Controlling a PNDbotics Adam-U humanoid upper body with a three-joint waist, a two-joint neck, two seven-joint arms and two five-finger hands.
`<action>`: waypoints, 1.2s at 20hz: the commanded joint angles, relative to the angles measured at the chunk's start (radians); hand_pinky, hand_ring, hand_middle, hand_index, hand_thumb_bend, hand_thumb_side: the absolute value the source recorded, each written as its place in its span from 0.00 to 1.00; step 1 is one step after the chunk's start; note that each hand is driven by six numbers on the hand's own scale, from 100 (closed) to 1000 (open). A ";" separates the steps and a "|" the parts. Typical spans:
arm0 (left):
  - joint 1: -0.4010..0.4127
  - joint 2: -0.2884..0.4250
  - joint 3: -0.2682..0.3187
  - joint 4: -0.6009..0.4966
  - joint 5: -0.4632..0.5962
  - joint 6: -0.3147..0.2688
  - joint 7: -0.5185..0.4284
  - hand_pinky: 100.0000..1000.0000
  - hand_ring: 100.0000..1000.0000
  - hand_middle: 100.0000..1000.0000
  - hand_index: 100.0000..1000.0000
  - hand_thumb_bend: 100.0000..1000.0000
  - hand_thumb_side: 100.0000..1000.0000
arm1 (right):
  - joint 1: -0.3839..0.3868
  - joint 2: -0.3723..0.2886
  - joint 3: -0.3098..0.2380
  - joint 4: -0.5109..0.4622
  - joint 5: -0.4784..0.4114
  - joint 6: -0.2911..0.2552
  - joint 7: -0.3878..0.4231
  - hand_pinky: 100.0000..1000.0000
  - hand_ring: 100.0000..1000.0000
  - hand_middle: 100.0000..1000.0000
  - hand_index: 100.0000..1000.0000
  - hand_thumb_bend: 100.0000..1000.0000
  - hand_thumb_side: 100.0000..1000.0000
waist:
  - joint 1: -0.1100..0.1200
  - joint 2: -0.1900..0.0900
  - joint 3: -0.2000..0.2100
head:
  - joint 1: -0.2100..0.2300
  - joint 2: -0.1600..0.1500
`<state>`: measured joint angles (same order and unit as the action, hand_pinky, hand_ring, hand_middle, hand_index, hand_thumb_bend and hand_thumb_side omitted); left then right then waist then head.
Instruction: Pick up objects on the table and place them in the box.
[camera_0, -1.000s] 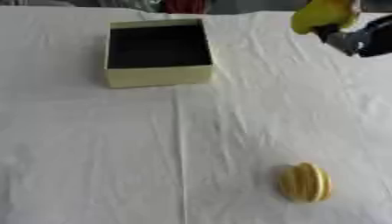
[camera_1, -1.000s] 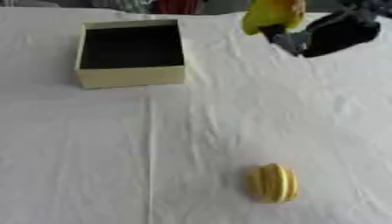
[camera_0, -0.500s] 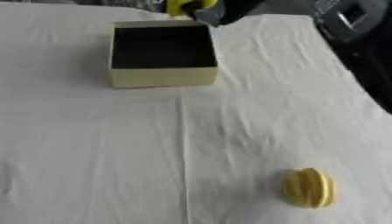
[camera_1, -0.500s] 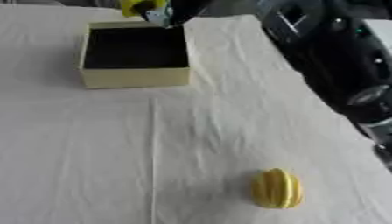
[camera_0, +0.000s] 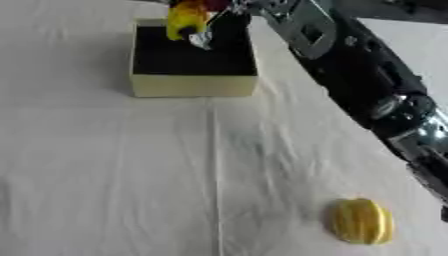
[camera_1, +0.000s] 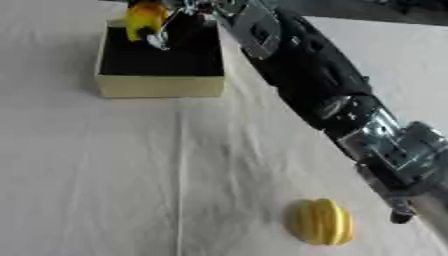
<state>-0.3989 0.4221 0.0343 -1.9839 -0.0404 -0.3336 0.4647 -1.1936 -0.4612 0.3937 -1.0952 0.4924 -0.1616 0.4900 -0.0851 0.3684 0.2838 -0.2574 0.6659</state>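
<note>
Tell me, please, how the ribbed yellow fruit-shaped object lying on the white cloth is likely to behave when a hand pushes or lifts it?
The ribbed yellow fruit-shaped object looks rounded, so a push would probably roll it across the white cloth. Its ridges may give fingers some purchase. It appears to be a rigid toy, likely light, though that cannot be confirmed.

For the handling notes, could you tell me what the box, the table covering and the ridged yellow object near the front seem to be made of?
The box looks like matte cardboard or thin board: pale yellow flat walls, dark inside. The table covering looks like white cloth, with soft creases and fold lines. The ridged yellow object seems smooth moulded plastic or foam, perhaps toy fruit; its banded colour suggests this, but I cannot be sure.
</note>
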 joint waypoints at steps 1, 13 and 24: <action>-0.010 0.014 0.002 -0.016 0.009 0.001 -0.005 0.82 0.80 0.69 0.81 0.10 0.61 | -0.019 -0.003 -0.028 0.041 0.043 -0.017 -0.022 0.78 0.55 0.56 0.62 0.00 0.00 | 0.004 -0.018 0.002 | 0.004 -0.015; 0.000 -0.003 0.002 -0.016 0.015 0.011 -0.008 0.82 0.79 0.69 0.81 0.09 0.63 | -0.027 0.010 -0.059 0.090 0.220 -0.064 -0.076 0.85 0.79 0.81 0.90 0.33 0.32 | 0.001 -0.010 0.004 | 0.009 -0.018; 0.005 -0.012 0.001 -0.016 0.018 0.018 -0.011 0.82 0.79 0.69 0.81 0.08 0.64 | -0.023 -0.005 -0.081 0.059 0.265 -0.061 -0.129 0.84 0.78 0.81 0.90 0.34 0.30 | 0.001 -0.009 -0.009 | 0.016 -0.014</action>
<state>-0.3880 0.4027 0.0342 -1.9839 -0.0259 -0.3194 0.4544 -1.1958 -0.4380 0.3268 -1.0096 0.7607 -0.2254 0.3726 -0.0920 0.3789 0.2734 -0.2450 0.6582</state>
